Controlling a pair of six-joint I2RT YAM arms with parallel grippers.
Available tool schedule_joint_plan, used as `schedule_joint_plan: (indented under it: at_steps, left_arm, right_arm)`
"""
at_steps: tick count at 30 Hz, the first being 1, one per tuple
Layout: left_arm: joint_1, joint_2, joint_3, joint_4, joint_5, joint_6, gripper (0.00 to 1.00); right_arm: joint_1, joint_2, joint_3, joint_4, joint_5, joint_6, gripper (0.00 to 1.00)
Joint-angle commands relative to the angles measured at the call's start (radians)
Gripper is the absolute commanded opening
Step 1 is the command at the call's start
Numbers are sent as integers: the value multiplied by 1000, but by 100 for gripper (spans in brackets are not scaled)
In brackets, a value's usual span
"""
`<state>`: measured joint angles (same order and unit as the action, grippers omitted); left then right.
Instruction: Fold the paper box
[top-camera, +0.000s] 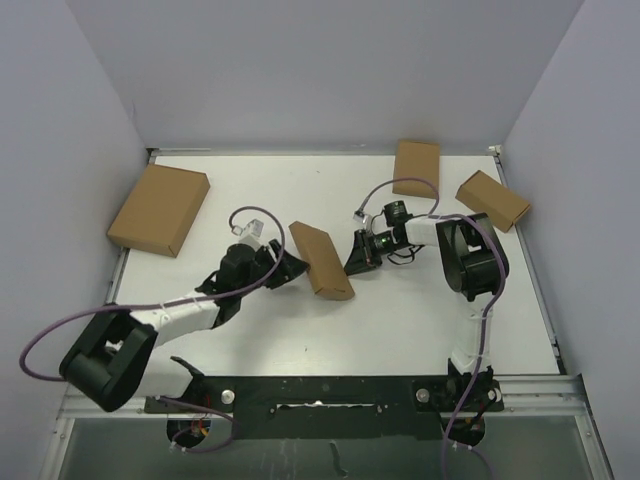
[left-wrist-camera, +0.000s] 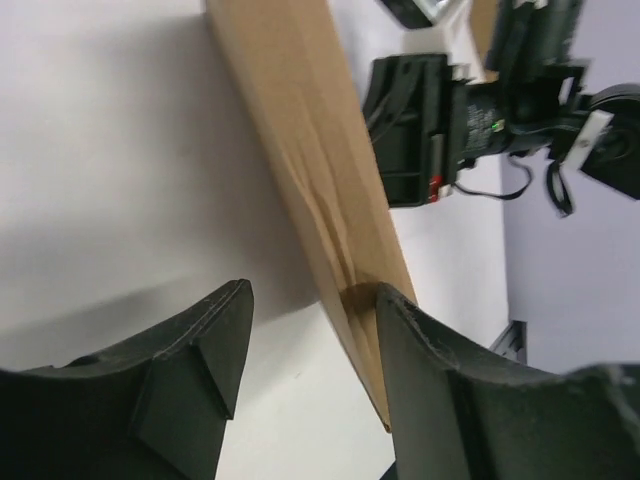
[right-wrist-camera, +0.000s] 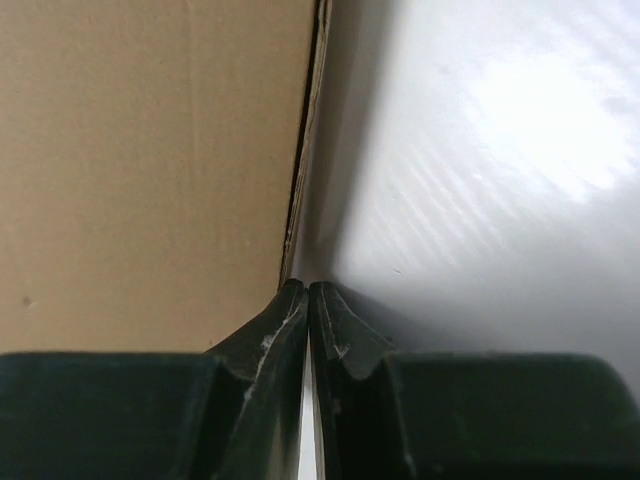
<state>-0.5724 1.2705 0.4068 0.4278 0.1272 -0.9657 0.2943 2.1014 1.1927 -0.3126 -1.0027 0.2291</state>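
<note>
Paper box (top-camera: 322, 260) sits mid-table (top-camera: 420, 330), a brown slab with its long side running from far-left to near-right, between the two arms. Left gripper (top-camera: 287, 266) is at the box's left long side; right gripper (top-camera: 357, 258) is at the opposite side. Left wrist view: left gripper (left-wrist-camera: 312, 305) has its jaws standing apart, with bare white tabletop showing in the gap. The box (left-wrist-camera: 320, 160) runs diagonally up the picture. Its near edge touches the inner face of the right-hand finger (left-wrist-camera: 430, 390), while the other finger is well clear of the cardboard, so nothing is clamped. Right wrist view: right gripper (right-wrist-camera: 308, 292) is clenched, tips pressed together with only a hairline between them. No cardboard is visible between the tips, which sit right at the box's edge (right-wrist-camera: 150, 170), where a dark seam meets the table. A larger box (top-camera: 160, 208) lies at far left. Two smaller boxes (top-camera: 416, 168) (top-camera: 492, 200) lie at far right, well apart from the work.
</note>
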Motion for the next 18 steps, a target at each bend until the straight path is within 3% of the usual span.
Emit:
schedule_joint_plan:
  at_steps: [1,5,13,18]
  left_arm:
    - [-43,167,151,152,89,29,49]
    - [-61,256,235,196,131,22,47]
    - [-90,412,481,144,227,48,54]
    - [-101,536,610,122,284,52,56]
  right_arm:
    - [-4,-47,15,-30,116,-77,8]
    - [-3,-61,20,-47,115,-100,8]
    - [4,-98,34,-59,86,-117,9]
    - [-63,-170,70,-142,239,-217,14]
